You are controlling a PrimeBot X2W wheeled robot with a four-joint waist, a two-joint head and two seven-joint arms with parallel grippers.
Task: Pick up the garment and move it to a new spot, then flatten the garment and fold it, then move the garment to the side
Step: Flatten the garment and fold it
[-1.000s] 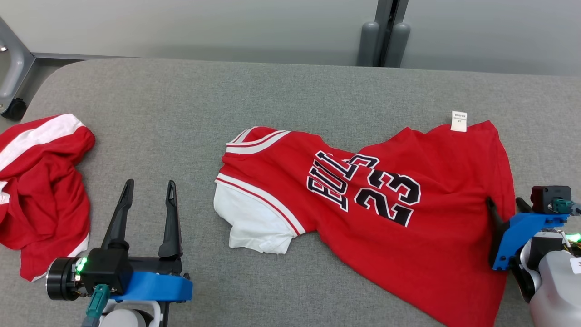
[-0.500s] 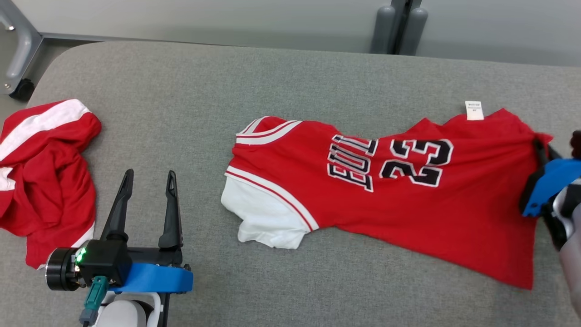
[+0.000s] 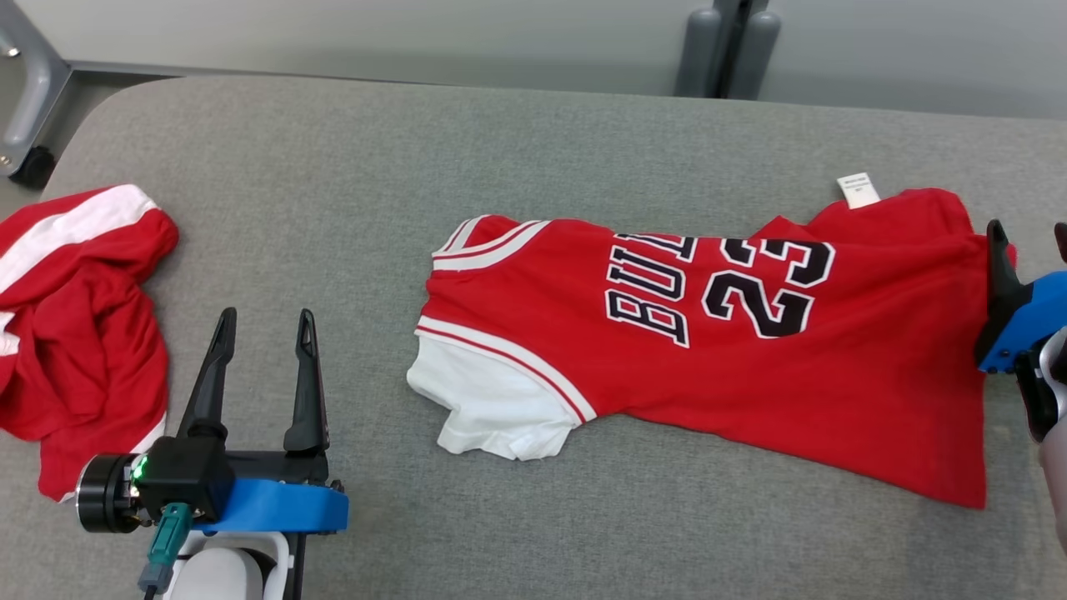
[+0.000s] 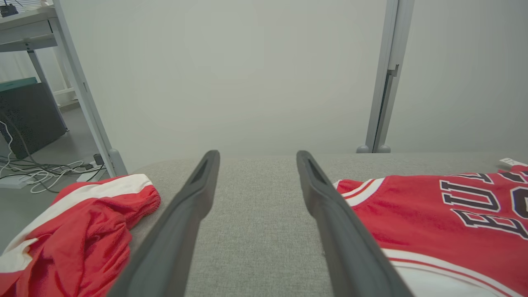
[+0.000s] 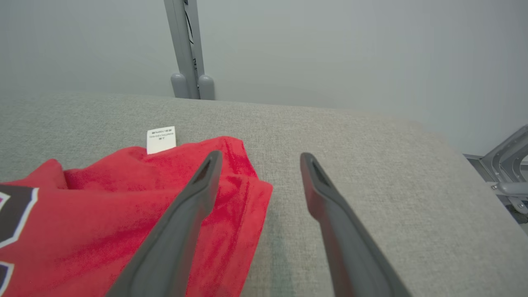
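Observation:
The garment [image 3: 750, 358] is a red jersey with white sleeves and "BULLS 23" in black. It lies stretched left to right across the grey table [image 3: 500, 150], with a white label [image 3: 858, 189] at its far right corner. My right gripper [image 3: 1028, 229] stands open at the jersey's right hem. In the right wrist view the gripper [image 5: 260, 156] has one finger over the hem corner of the garment [image 5: 103, 214] and the other over bare table. My left gripper [image 3: 265, 317] is open near the table's front left and holds nothing. In the left wrist view this gripper [image 4: 258, 154] sits left of the garment [image 4: 433, 214].
A second red and white cloth [image 3: 75, 333] lies crumpled at the table's left edge, also to the left in the left wrist view [image 4: 82, 222]. A grey post [image 3: 725, 46] stands behind the table. A metal frame leg [image 5: 507, 165] lies beyond the right end.
My right gripper pulled the jersey's hem to the far right, stretching the jersey out, then let go and opened. The left gripper stayed put. The camera shifted slightly.

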